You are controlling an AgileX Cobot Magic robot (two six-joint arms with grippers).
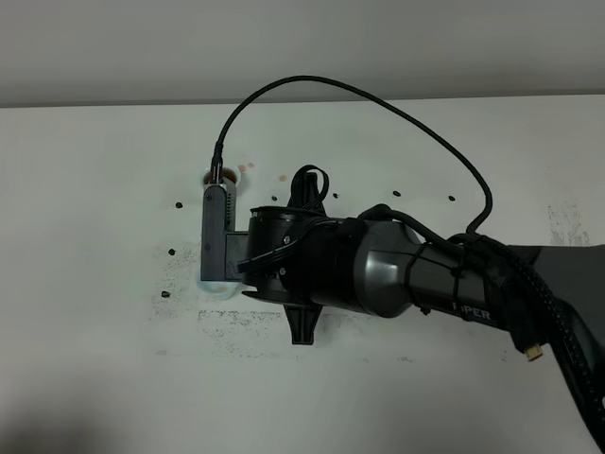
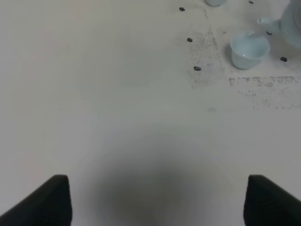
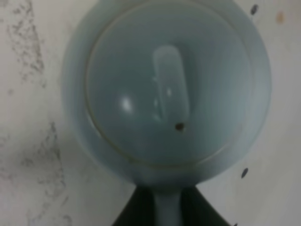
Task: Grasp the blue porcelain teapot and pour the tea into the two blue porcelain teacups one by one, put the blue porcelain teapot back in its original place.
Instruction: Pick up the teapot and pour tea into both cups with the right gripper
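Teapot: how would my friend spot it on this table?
Find the white table, then the black arm reaching across it. The teapot is below its gripper, near two little cups. It's bigger, round, pale blue, with a lid and spout.

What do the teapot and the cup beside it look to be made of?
The teapot looks like pale blue glazed ceramic, likely porcelain: it is glossy, with soft light reflections on the lid. The cup seems to be the same glazed ceramic, with a smooth shiny wall and thin rim. Looks alone cannot confirm either.
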